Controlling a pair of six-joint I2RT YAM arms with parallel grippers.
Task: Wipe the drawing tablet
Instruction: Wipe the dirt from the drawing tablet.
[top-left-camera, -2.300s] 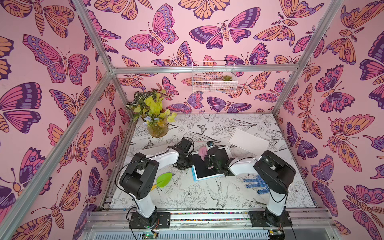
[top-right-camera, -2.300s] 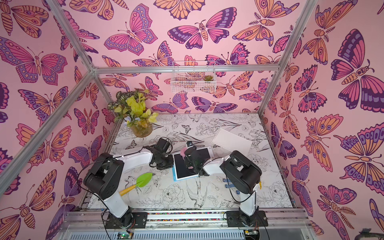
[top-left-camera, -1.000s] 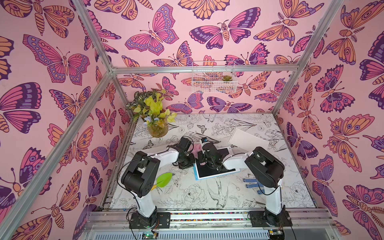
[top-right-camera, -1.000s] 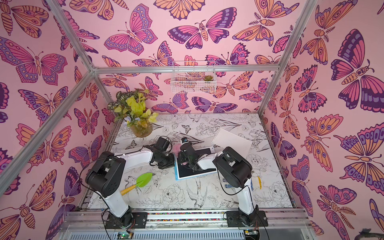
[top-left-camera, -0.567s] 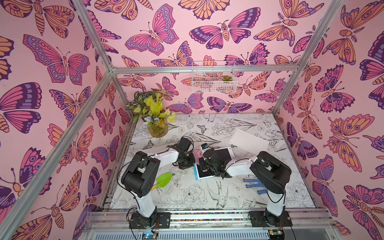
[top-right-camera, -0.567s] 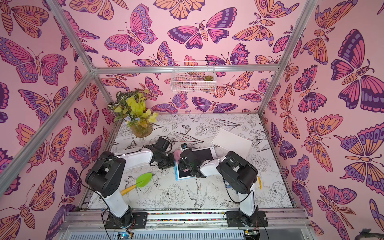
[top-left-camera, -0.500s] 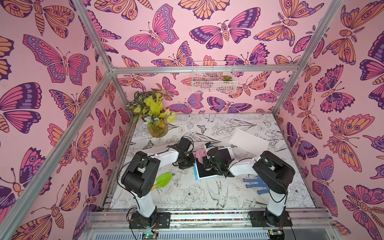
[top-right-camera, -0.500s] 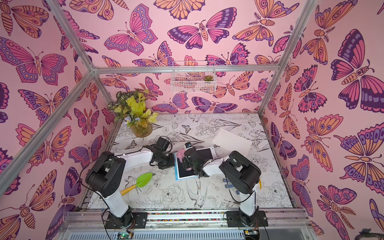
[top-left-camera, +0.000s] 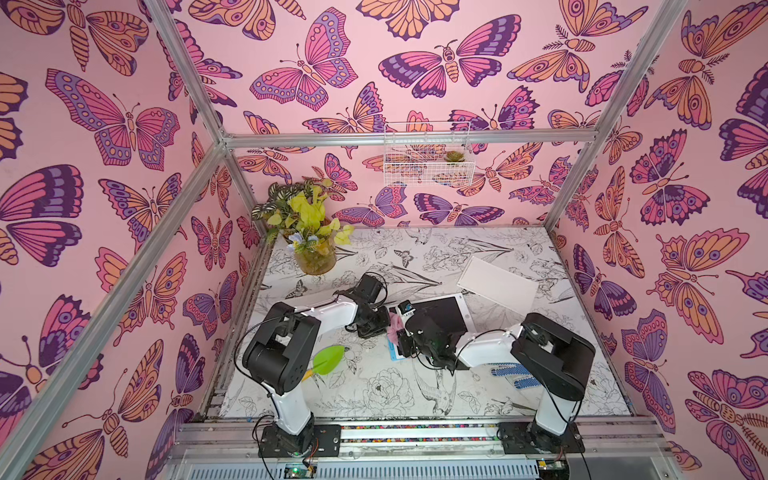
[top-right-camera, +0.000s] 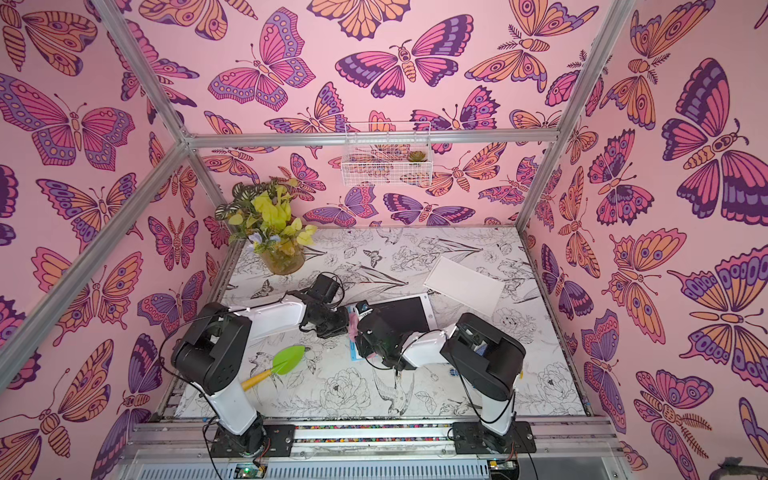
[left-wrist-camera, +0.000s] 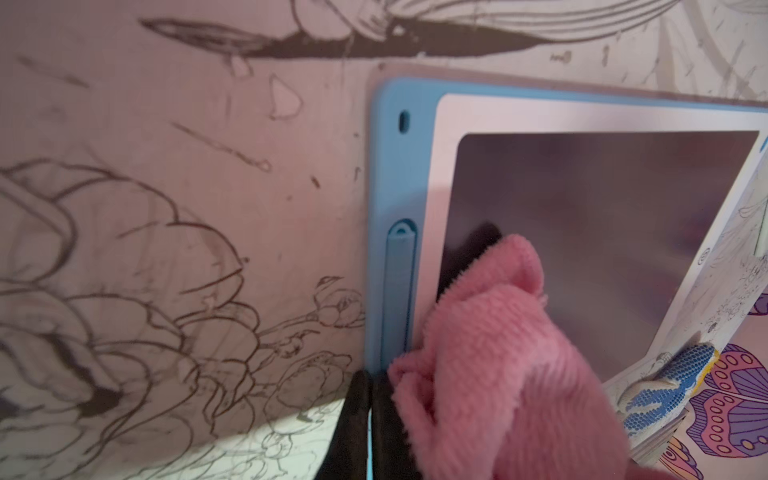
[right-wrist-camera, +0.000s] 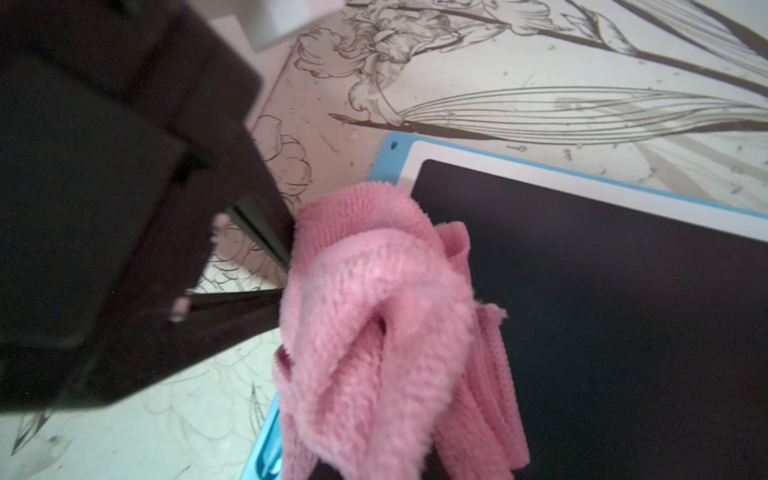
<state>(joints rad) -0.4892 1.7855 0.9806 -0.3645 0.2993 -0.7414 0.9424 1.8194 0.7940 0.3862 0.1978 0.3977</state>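
The drawing tablet (top-left-camera: 440, 313) (top-right-camera: 405, 313) lies flat mid-table, with a blue rim, white bezel and dark screen (left-wrist-camera: 602, 228) (right-wrist-camera: 623, 311). My left gripper (top-left-camera: 380, 328) (left-wrist-camera: 369, 428) is shut on the tablet's blue left edge, and a thin blue strip shows between its dark fingers. A fluffy pink cloth (top-left-camera: 395, 328) (top-right-camera: 354, 326) (left-wrist-camera: 498, 353) (right-wrist-camera: 374, 311) is bunched in my right gripper (top-left-camera: 405, 336) (right-wrist-camera: 374, 461), which is shut on it. The cloth rests on the screen's left side beside the left gripper and hides the right fingertips.
A potted plant (top-left-camera: 313, 241) stands at the back left. A white flat box (top-left-camera: 496, 282) lies behind the tablet. A green leaf-shaped scoop (top-left-camera: 328, 359) lies by the left arm, and a blue dotted glove (top-left-camera: 509, 374) under the right arm. A wire basket (top-left-camera: 428, 160) hangs on the back wall.
My right gripper has dragged the pink cloth along the tablet's left side toward the front edge. The left gripper has closed on the tablet's edge.
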